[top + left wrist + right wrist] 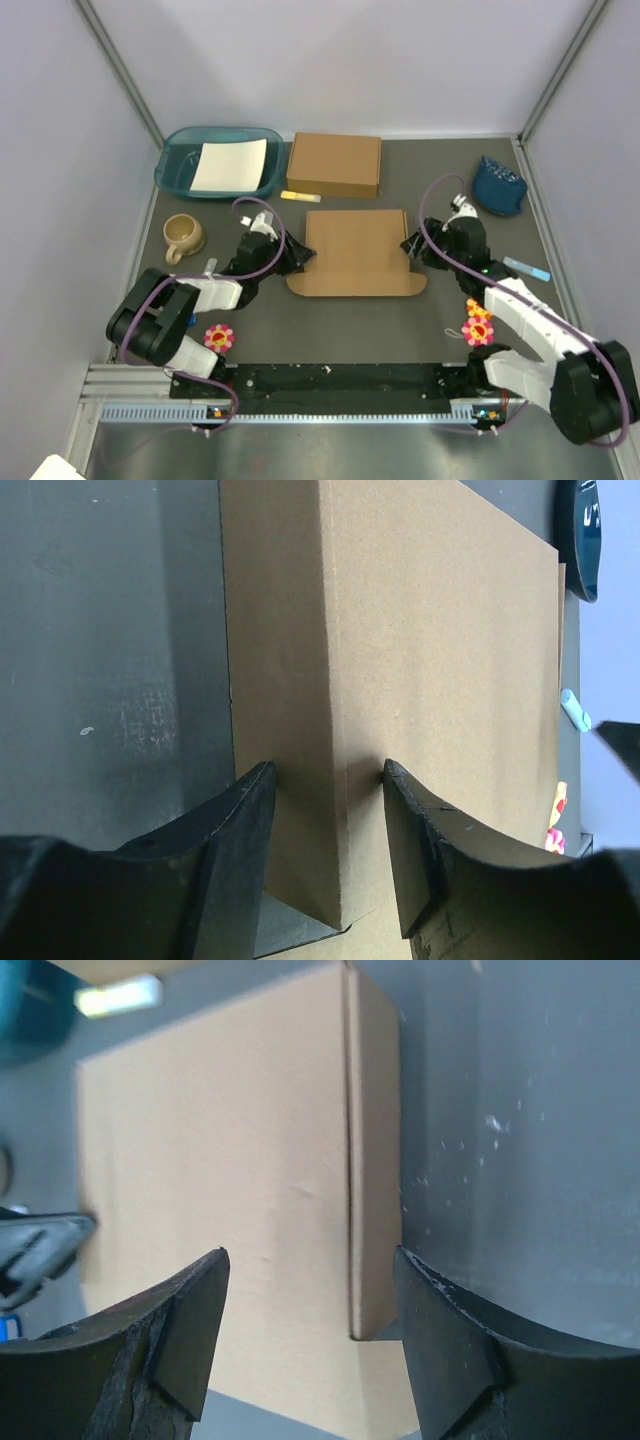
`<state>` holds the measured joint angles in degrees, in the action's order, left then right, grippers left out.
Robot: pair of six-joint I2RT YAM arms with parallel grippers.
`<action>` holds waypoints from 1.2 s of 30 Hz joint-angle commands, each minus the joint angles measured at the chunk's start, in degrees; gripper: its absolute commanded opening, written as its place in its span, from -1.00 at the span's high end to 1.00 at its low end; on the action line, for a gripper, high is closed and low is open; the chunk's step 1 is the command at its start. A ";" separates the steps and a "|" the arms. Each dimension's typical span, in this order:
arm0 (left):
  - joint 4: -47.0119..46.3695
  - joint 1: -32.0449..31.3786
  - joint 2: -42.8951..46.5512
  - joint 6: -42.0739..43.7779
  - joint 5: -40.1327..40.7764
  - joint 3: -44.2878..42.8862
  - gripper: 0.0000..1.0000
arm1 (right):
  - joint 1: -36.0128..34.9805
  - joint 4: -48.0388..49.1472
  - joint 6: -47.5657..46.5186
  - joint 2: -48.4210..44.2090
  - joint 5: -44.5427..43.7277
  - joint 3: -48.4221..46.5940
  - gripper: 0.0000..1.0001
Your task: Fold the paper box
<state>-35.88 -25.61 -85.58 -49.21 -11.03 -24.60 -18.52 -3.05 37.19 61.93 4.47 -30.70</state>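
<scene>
1. Brown cardboard: the paper box (355, 250) lies flat in the middle of the dark table (400, 340), between the two arms. Its broad face is up, and a strip with rounded tabs juts out along its near edge.
2. Left gripper (293, 257) sits at the box's left end. In the left wrist view its jaws are spread, one finger on each side of the long fold where the side wall meets the top face. The cardboard lies past the fingertips and nothing is pinched. Cannot tell whether the tips touch it.
3. Right gripper (412, 247) sits at the box's right end. In the right wrist view its jaws stand wide apart, one finger over the top face and the other over bare table just outside the narrow side wall. No grip on anything.
4. Second brown box (334, 164), closed, lies behind the paper box, near it but apart.
5. Small yellow stick (300, 196) lies just in front of that box's left corner.
6. Teal tray (178, 168) is at far left, just beside the second box, with a white sheet (230, 165) inside it.
7. Tan mug (184, 236) stands upright, left of the left arm.
8. Blue bundle (498, 185) is at far right, and a pale blue stick (527, 268) lies near the right arm.
</scene>
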 commanded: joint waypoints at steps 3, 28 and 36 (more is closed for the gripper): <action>6.34 -0.32 0.77 2.71 0.92 -2.64 -0.03 | -0.02 1.43 -2.39 -11.47 6.31 -2.89 -0.17; 8.80 -0.23 -0.55 4.12 0.21 -4.14 -0.02 | 4.46 48.33 18.45 14.64 37.45 15.06 1.00; 9.42 -0.15 -0.20 4.21 0.22 -4.67 -0.02 | 4.46 32.32 11.77 3.10 36.58 10.13 1.00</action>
<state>-29.78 -25.39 -85.76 -46.48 -10.68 -28.40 -14.33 34.89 52.60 65.28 41.01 -17.87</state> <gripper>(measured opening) 0.514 0.003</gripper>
